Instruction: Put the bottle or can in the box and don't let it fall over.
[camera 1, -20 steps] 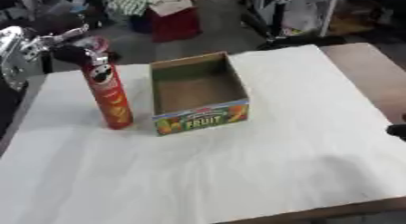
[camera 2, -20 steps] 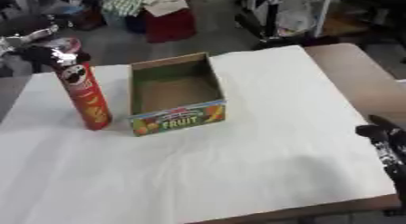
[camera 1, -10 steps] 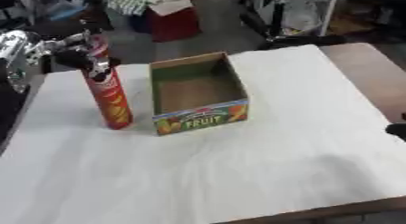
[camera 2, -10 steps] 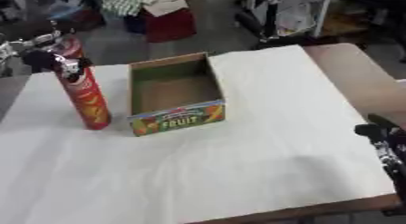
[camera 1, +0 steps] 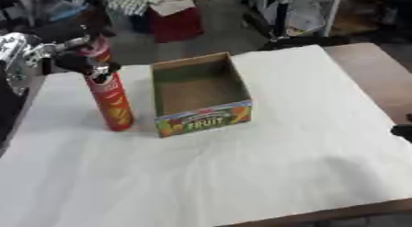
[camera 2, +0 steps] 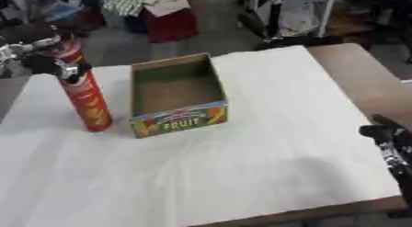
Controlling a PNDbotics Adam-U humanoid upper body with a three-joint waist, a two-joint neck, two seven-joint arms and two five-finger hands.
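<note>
The tall red can point(camera 1: 110, 99) is seen standing upright on the white-covered worktop point(camera 1: 241, 175), just left of the open fruit box point(camera 1: 201, 95). Its top is gripped by the curled fingers point(camera 1: 93, 70) of the left hand point(camera 1: 68, 49). The right hand point(camera 2: 390, 143) is seen at the right edge; whether its fingers are spread cannot be told.

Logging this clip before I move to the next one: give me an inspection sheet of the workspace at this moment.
Surface: table under a white cloth, brown top bare at the right edge.
Job's things: red can upright on the cloth, left of the open fruit box, which holds nothing.
Clutter: nothing seen on the cloth.
Hands: left hand curled round the can's top; right hand idle at the right edge, fingers unclear.
Cables: nothing seen.
Surroundings: clothes, a red bin and metal frames beyond the table.
</note>
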